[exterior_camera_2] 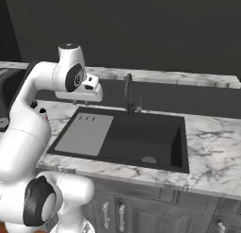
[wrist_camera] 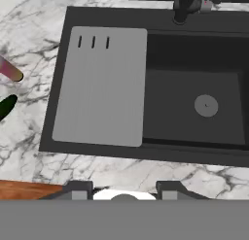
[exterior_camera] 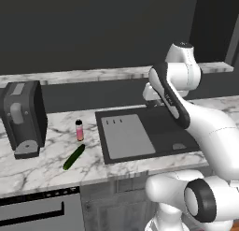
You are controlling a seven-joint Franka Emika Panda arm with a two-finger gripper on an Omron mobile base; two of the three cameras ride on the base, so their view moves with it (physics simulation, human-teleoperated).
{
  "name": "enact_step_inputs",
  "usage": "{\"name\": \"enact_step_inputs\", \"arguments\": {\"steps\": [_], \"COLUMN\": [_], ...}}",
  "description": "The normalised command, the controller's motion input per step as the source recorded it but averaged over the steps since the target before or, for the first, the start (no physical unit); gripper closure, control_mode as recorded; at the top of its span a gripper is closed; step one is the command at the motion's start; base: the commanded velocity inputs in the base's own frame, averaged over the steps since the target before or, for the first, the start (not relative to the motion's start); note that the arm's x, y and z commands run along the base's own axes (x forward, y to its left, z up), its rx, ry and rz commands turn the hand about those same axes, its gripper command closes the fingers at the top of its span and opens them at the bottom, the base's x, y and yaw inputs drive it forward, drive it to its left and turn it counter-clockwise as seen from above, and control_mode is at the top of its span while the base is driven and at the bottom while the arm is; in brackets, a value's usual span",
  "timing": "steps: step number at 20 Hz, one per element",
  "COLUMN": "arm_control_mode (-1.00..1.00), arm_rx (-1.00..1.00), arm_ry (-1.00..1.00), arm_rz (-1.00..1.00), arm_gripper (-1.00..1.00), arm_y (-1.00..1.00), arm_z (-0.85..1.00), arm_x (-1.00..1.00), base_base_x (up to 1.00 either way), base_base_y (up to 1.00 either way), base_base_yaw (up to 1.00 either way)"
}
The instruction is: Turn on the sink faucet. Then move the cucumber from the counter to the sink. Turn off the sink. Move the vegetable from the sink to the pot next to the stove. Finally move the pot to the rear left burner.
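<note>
The black sink [wrist_camera: 194,88] lies straight below my hand, with its round grey drain [wrist_camera: 206,106] and the slotted grey drainboard [wrist_camera: 102,86] on its left side. The dark gooseneck faucet [exterior_camera_2: 128,93] stands at the back rim, and I see no water running. My gripper [wrist_camera: 124,190] hangs open and empty above the front of the sink [exterior_camera_2: 141,137], and the hand [exterior_camera_2: 89,93] hovers over the drainboard's back corner. The dark green cucumber [exterior_camera: 73,157] lies on the marble counter [exterior_camera: 42,164] left of the sink, and its tip [wrist_camera: 6,108] shows at the hand view's left edge.
A small pink bottle [exterior_camera: 80,130] with a black cap stands just behind the cucumber. A dark grey appliance [exterior_camera: 23,118] sits at the counter's far left. A raised marble ledge [exterior_camera: 93,75] runs along the back wall. Bare counter [exterior_camera_2: 212,142] stretches right of the sink.
</note>
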Motion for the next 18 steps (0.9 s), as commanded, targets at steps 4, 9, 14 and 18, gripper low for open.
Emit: {"name": "enact_step_inputs", "arguments": {"steps": [4, 9, 14, 18], "arm_control_mode": [-1.00, 1.00, 1.00, 1.00], "arm_rx": [0.00, 0.00, 0.00, 0.00], "arm_ry": [0.00, 0.00, 0.00, 0.00], "arm_rz": [0.00, 0.00, 0.00, 0.00], "arm_gripper": [-1.00, -1.00, -1.00, -1.00], "arm_y": [-0.21, 0.00, 0.00, 0.00], "arm_z": [0.00, 0.00, 0.00, 0.00], "arm_x": [0.00, 0.00, 0.00, 0.00], "base_base_x": [0.00, 0.00, 0.04, 0.25], "base_base_y": [0.00, -0.64, -0.65, -0.33], "base_base_yaw": [0.00, 0.00, 0.00, 0.00]}}
